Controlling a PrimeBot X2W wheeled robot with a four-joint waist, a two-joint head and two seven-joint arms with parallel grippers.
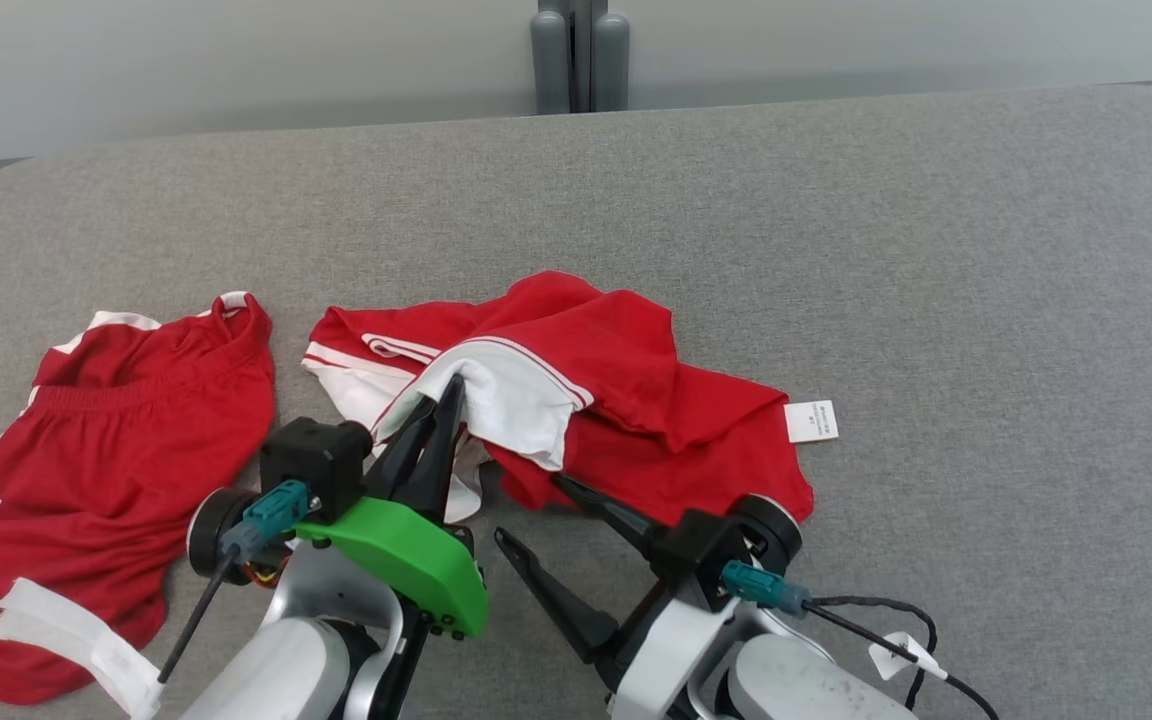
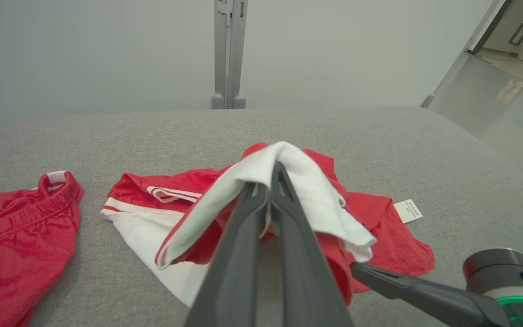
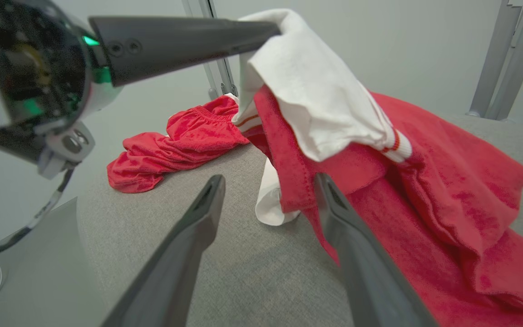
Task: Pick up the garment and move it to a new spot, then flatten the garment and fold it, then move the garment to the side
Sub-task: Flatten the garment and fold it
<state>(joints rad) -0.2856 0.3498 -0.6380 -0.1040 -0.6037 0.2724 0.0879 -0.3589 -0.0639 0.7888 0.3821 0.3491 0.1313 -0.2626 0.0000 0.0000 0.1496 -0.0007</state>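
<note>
Left gripper [image 1: 446, 395]: my jaws are clenched together on a white fold [image 1: 521, 400] of the garment, with the cloth draped over their tips.
Right gripper [image 1: 528, 508]: my jaws are spread wide and grasp nothing. One finger lies along the garment's near red hem, and I cannot tell whether it touches. The other stands over bare grey cloth.
Garment [image 1: 636, 400]: a red top with white panels and striped trim, crumpled near the middle of the surface [image 1: 936, 250], just ahead of both my arms. Most of it lies on the surface. Only the white fold I hold is raised above the rest.
Label [image 1: 811, 421]: a small white tag sticking out flat from the garment's right edge.
Second garment [image 1: 126, 450]: red shorts with white trim, rumpled on the surface to my left. A strip of bare grey separates them from the top, and neither arm touches them.
Surface: grey woven fabric with rounded far corners.
Post [image 1: 581, 50]: a grey upright beyond the far edge, against a pale wall.
</note>
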